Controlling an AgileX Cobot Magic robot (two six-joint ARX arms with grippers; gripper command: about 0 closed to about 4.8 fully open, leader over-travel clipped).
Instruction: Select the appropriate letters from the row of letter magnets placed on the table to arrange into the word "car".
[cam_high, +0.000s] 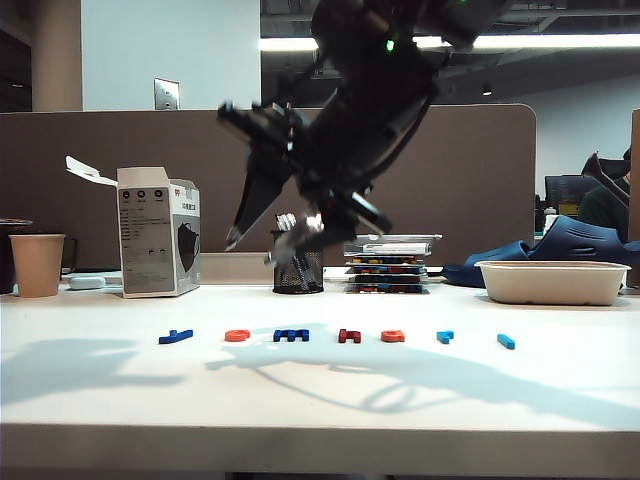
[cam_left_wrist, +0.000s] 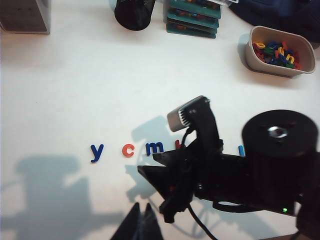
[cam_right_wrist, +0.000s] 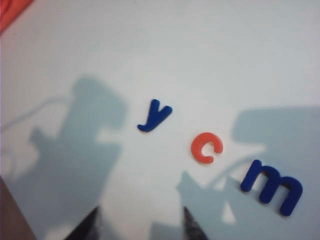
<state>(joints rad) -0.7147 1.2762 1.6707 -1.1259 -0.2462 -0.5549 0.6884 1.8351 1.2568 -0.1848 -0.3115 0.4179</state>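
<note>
A row of letter magnets lies on the white table (cam_high: 100, 390): dark blue y (cam_high: 175, 336), orange-red c (cam_high: 237, 335), dark blue m (cam_high: 291, 335), a dark red letter (cam_high: 349, 336), a second orange-red letter (cam_high: 393, 336) and two light-blue ones (cam_high: 445, 336) (cam_high: 506, 341). My right gripper (cam_high: 250, 252) hangs open above the row's left part. In the right wrist view its open tips (cam_right_wrist: 140, 222) hold nothing, with y (cam_right_wrist: 154, 116), c (cam_right_wrist: 206, 147) and m (cam_right_wrist: 272, 186) ahead of them. My left gripper (cam_left_wrist: 142, 217) is nearly shut, high above the right arm (cam_left_wrist: 200, 165).
At the back stand a paper cup (cam_high: 37, 264), a grey carton (cam_high: 158, 243), a black mesh pen holder (cam_high: 297, 265) and a stack of flat cases (cam_high: 387, 265). A white tub (cam_left_wrist: 270, 67) at the right holds several loose coloured letters. A brown partition (cam_high: 480, 180) closes the far side.
</note>
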